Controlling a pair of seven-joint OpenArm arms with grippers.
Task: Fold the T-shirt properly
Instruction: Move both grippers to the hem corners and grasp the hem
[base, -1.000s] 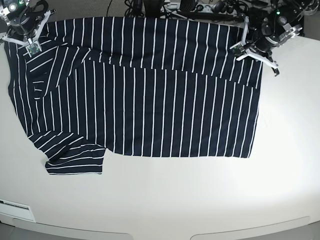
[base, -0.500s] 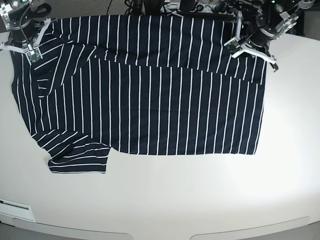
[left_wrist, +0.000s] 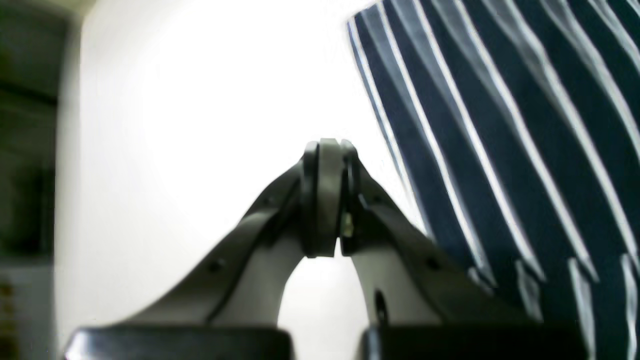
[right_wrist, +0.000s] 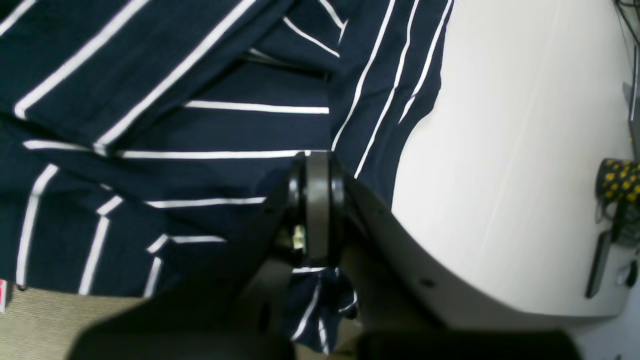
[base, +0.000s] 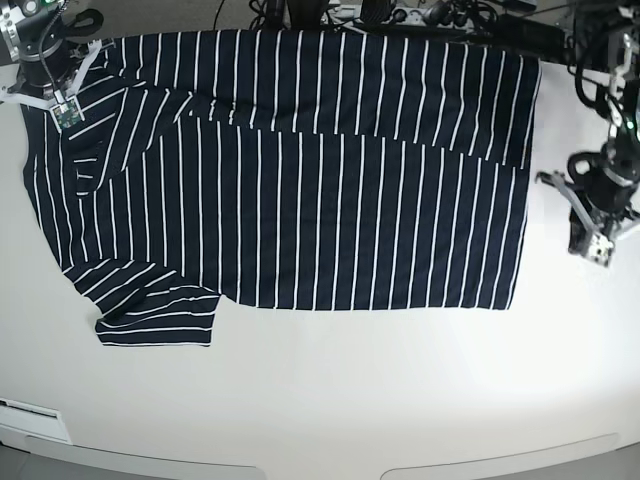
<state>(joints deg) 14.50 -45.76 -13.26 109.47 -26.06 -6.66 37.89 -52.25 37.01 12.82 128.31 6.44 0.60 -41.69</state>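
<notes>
The T-shirt (base: 300, 170), dark navy with thin white stripes, lies spread across the white table (base: 350, 400), one sleeve at the front left. My right gripper (base: 55, 95) is at the shirt's far left corner. In the right wrist view it (right_wrist: 317, 200) is shut, its tips over rumpled striped cloth (right_wrist: 175, 125); whether cloth is pinched does not show. My left gripper (base: 580, 215) hangs over bare table just right of the shirt's right edge. The left wrist view shows it (left_wrist: 327, 195) shut and empty, with the shirt's edge (left_wrist: 500, 150) beside it.
Cables and dark equipment (base: 400, 15) line the table's back edge. A dark object with yellow dots (right_wrist: 617, 180) stands beyond the table's side. A white label (base: 30, 410) sits at the front left corner. Bare table runs along the front.
My left gripper has come off the shirt's far right corner and swung out over bare table on the right. That corner now lies flatter and farther right. The right gripper has hardly moved.
</notes>
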